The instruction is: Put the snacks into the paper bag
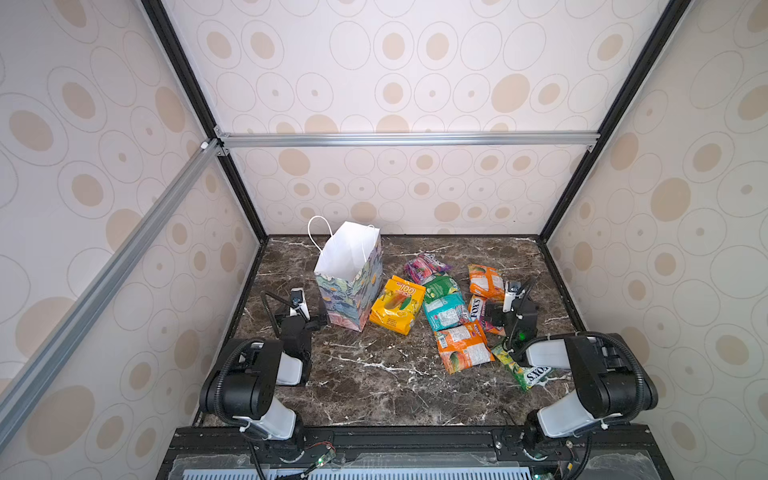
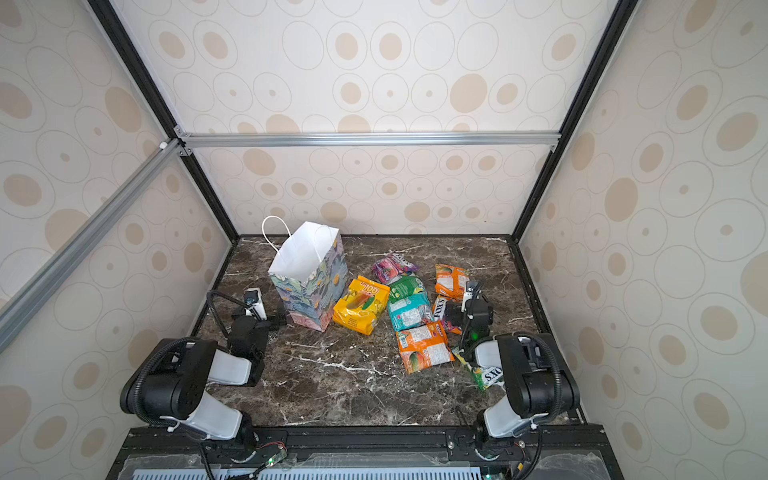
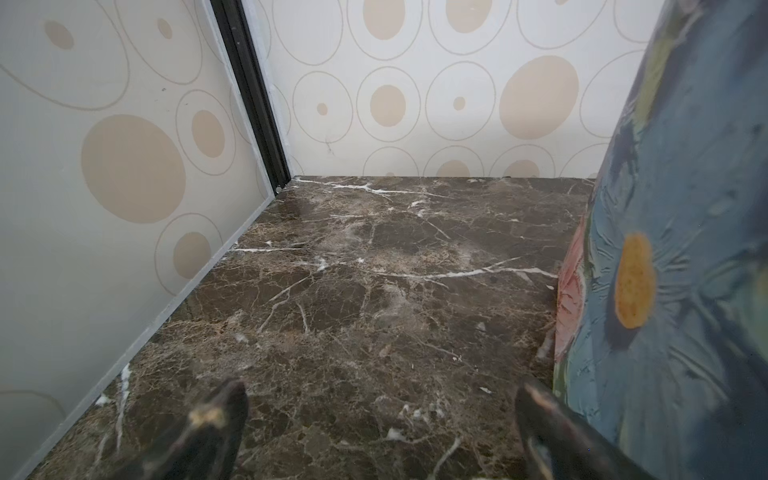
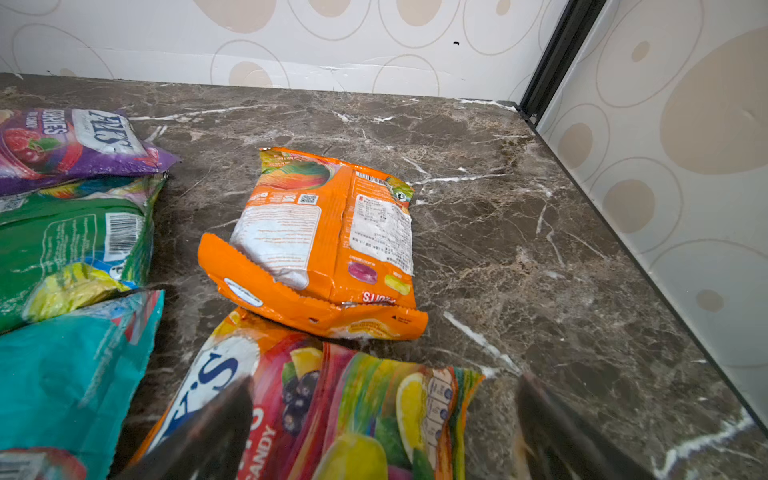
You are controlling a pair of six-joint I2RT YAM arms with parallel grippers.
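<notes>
The tabletop (image 1: 374, 386) is dark brown marble with white veins. It sits in a booth of cream walls (image 1: 395, 83) printed with beige ovals, framed by black posts (image 1: 195, 83) and braced by a silver rail (image 1: 407, 139). The bag (image 1: 351, 299) stands upright at the back left, its mouth open and its inside white. The snacks (image 1: 445, 313) lie flat in a cluster to its right, all outside it. A yellow packet (image 1: 398, 305) lies just beside the bag's base.

Both top views give the whole layout, including a lime packet (image 1: 523, 372) partly hidden under the right arm.

The left wrist view shows only bare marble, a booth corner and the bag's painted side. There the left end effector (image 3: 378, 415) is spread wide and empty, with one finger close against the bag; whether they touch cannot be told.

The right wrist view shows print that blurs from above: an orange packet (image 4: 324, 245) lying label-side up and a purple packet (image 4: 75, 145) marked with berries. The right end effector (image 4: 386, 415) is spread wide and grips nothing, with one finger over a fruit-print packet (image 4: 332, 399).
</notes>
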